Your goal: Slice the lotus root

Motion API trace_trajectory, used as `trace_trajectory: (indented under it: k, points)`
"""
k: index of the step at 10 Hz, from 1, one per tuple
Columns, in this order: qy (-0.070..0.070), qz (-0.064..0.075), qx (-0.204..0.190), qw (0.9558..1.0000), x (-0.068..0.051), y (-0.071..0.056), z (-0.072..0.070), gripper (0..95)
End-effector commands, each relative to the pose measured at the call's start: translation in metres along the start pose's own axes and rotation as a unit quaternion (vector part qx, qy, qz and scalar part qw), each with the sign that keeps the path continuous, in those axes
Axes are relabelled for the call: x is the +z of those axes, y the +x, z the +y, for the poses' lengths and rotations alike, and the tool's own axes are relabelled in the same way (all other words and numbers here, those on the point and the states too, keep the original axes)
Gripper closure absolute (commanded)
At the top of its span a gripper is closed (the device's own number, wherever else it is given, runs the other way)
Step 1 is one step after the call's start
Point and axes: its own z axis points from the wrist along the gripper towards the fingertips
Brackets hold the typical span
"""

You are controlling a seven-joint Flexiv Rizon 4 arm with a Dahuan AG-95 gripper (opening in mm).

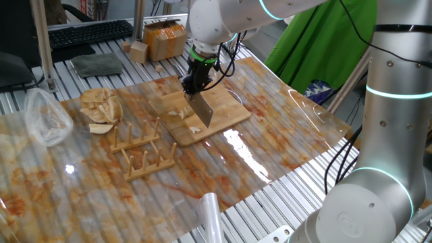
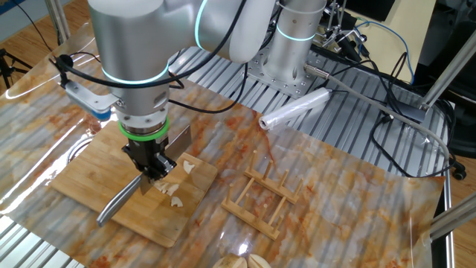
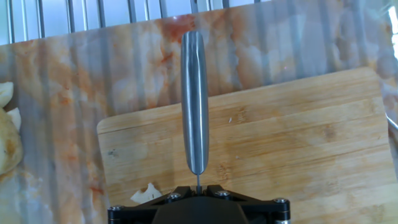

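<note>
Clamped on a steel cleaver (image 1: pixel 202 108), the gripper (image 1: pixel 195 82) points straight down over the bamboo cutting board (image 1: pixel 226 116), its jaws closed tight on the knife. In one fixed view the broad blade hangs on edge just above the board, directly below the black fingers. In the other fixed view the knife's rounded metal handle (image 2: pixel 119 202) runs out low over the board's near left part, away from the gripper (image 2: pixel 155 173). Pale bits of lotus root (image 2: pixel 172 188) lie scattered on the board just beside the blade, a few close to its face, others a little farther toward the board's right edge. From the hand view, the handle (image 3: pixel 194 102) stretches away across the board (image 3: pixel 298 149), and one small pale piece (image 3: pixel 147 193) shows near the gripper body, left of the handle. Beside the board stands one wooden rack (image 1: pixel 140 148), and a heap of tan slices (image 1: pixel 101 108) rests well apart at the far left.
</note>
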Motion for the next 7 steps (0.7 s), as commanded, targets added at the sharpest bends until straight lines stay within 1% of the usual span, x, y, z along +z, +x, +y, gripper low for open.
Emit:
trace_trajectory:
  k: [1,2,3,4,5,7]
  points:
    - [0.000,-0.001,0.002,1.0000,0.002,0.000,0.001,95.0]
    - [0.001,-0.003,0.001,1.0000,0.007,0.002,0.001,95.0]
    - [-0.001,-0.003,0.002,1.0000,0.012,0.003,0.001,95.0]
    - [-0.002,-0.007,0.003,1.0000,0.021,0.003,0.003,95.0]
    - [-0.003,-0.008,0.007,0.9999,0.026,0.002,0.005,95.0]
    - [-0.005,-0.007,0.009,0.9999,0.026,0.002,0.006,95.0]
